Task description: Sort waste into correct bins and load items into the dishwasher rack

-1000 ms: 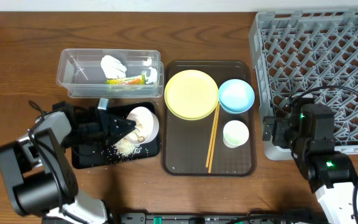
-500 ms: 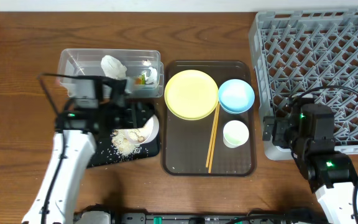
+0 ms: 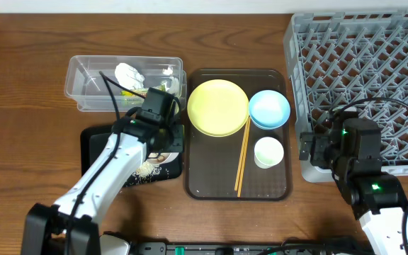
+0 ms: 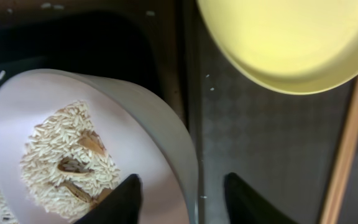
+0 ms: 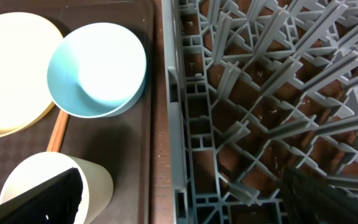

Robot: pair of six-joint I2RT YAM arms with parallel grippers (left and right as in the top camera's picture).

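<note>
Brown serving tray [image 4: 260,143] sits just beside the left hand [image 4: 182,186], so no spilling that way. Black tray [image 3: 94,142] is right under it, with the white bowl [image 4: 148,124] tipped above. Fingers [image 4: 120,202] straddle the bowl's rim; can't tell if they're pinching. Tilt slowly so the rice [image 4: 55,149] slides straight down.

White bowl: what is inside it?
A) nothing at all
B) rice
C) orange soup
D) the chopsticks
B: the left wrist view looks straight into the white bowl, and a heap of white rice lies in it.
</note>
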